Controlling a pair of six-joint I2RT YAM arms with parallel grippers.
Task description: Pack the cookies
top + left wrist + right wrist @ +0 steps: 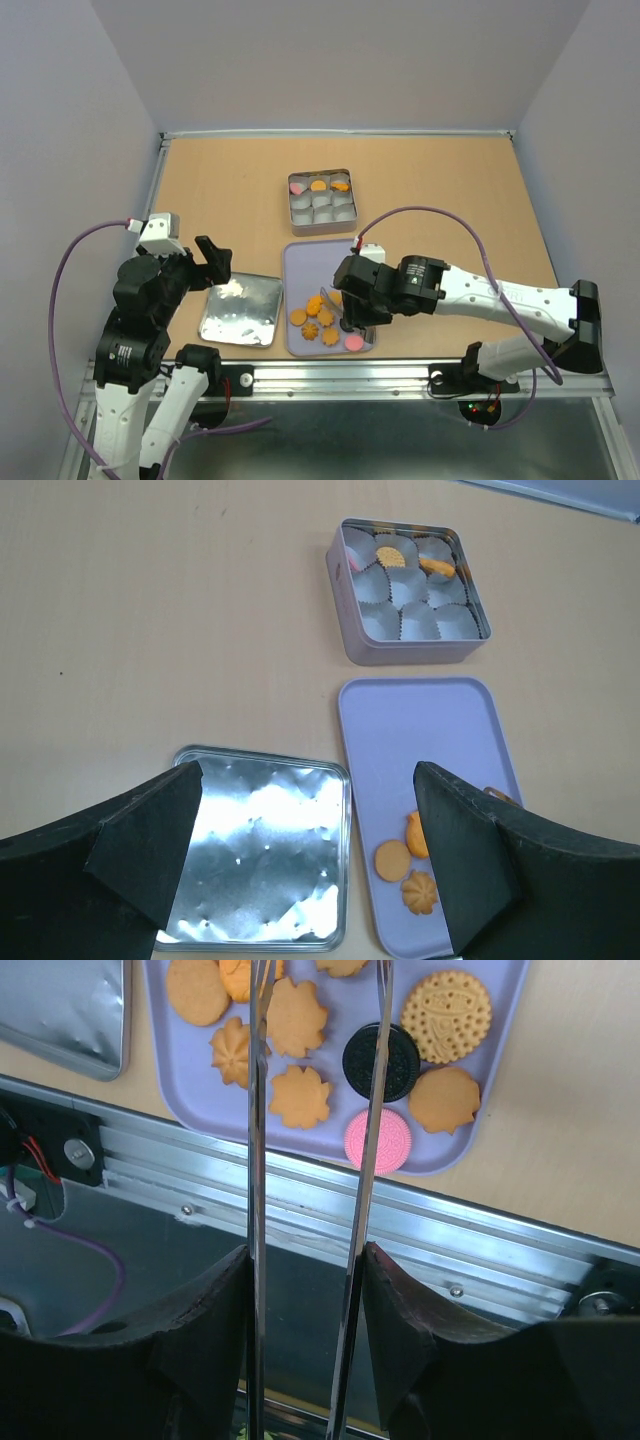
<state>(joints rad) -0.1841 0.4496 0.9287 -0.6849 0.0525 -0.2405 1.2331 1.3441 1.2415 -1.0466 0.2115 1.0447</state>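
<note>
A: We see a smooth, matt plastic tray [305,262]. The cookies [298,1017] on it look dry and matt. Left of it, the lid [240,312] is shiny dimpled metal.
B: Beyond the tray, we note crimped white paper cups [412,620] in a dull metal tin [410,653]. Over the tray, the tongs [258,1160] are polished metal.

**Tong tips and tray edges out of sight**

In the right wrist view the tongs [258,1110] run off the top edge, tips unseen. The tray [175,1070] and the lid [60,1000] at 10 o'clock are cropped too. From above, the right gripper [352,316] covers the tray's 3 o'clock side. One finger [470,860] of the left gripper [310,860] hides some cookies [392,860].
</note>
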